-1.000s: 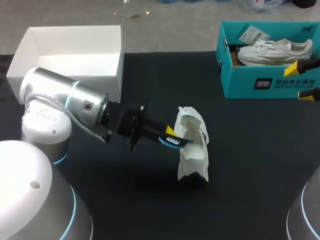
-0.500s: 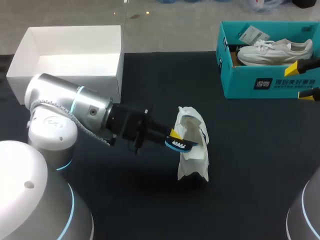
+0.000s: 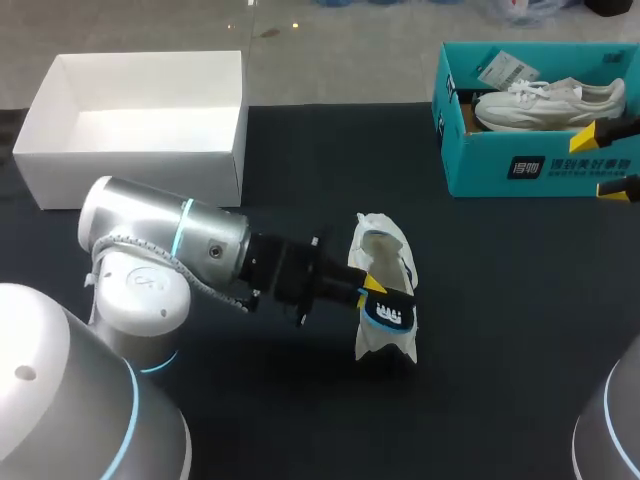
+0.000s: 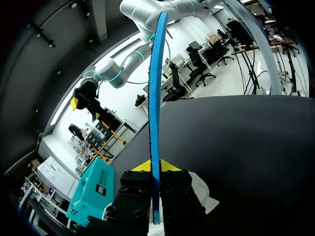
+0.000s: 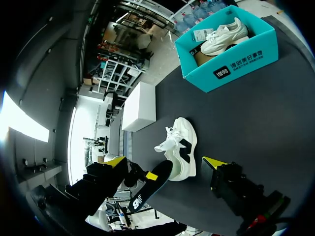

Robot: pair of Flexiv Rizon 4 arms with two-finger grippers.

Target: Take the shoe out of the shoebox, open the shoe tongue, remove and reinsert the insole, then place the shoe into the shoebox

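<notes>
A white sneaker with a black side patch [image 3: 380,250] stands on its sole near the middle of the black tabletop [image 3: 520,330], out of any box. The left gripper [image 3: 385,300] is at the sneaker's near end, its fingers pinched narrow on a thin blue-and-black foam insole [image 3: 392,314]. From the left wrist, the insole [image 4: 156,88] runs edge-on straight out from between the yellow tips. Whether it touches the sneaker I cannot tell. An open teal cardboard shoebox [image 3: 480,165] sits at the far right corner with a second white sneaker [image 3: 550,103] inside. The right gripper [image 3: 612,158] hangs by that shoebox, fingers spread wide, holding nothing. An open white cardboard box [image 3: 130,165] sits at the far left corner.
</notes>
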